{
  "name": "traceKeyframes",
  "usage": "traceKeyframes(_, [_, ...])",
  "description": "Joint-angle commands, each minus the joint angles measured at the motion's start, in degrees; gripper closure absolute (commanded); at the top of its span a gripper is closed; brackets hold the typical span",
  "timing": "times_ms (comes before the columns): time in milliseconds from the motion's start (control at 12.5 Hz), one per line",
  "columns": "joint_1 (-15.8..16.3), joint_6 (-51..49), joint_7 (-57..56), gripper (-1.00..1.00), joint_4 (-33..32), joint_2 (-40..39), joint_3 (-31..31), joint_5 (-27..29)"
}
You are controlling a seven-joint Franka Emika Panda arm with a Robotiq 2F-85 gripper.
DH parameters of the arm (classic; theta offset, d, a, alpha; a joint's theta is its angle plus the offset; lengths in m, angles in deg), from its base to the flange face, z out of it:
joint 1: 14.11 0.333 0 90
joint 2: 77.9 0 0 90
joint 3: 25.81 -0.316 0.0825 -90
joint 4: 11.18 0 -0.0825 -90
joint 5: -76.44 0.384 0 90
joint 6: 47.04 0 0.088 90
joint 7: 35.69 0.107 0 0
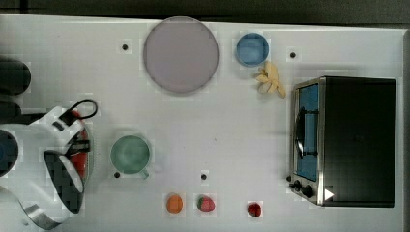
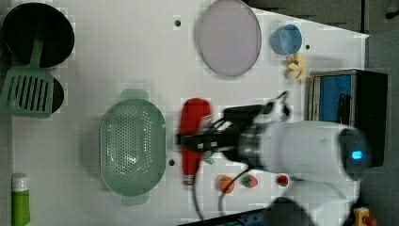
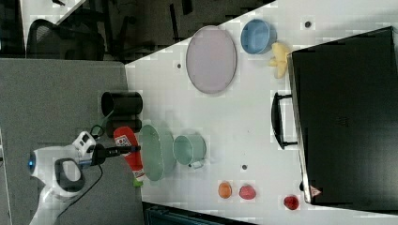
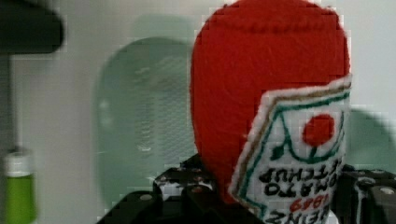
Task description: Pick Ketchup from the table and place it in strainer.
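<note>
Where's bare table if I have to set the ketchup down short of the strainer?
Bare table lies between the green cup, lilac plate and toaster oven. Crowded near the fruits and around the strainer.

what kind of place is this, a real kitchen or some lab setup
Most likely a lab tabletop staged as a play kitchen, not a real one. A robot arm's gripper holds a plush ketchup bottle beside a strainer, with a toaster oven and toy fruits on a bare white table.
</note>
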Motion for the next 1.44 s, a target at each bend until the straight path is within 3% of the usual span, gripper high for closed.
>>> traceKeyframes(80, [1.1, 9.8, 10.2, -0.26, 0.2, -6.8, -0.3, 0.2])
traceKeyframes(240, [2.0, 15.2, 10.7, -0.34, 0.4, -12.7, -0.4, 0.1])
traceKeyframes(480, [3.2, 20.7, 10.8, -0.98, 2.0, -19.1, -0.4, -0.1])
traceKeyframes(800, [3.2, 16.7, 18.6, -1.00, 4.2, -13.5, -1.2, -0.1])
traceKeyframes(1440, [-2.8, -28.3, 21.3, -1.00, 12.8, 9.7, 4.9, 0.0])
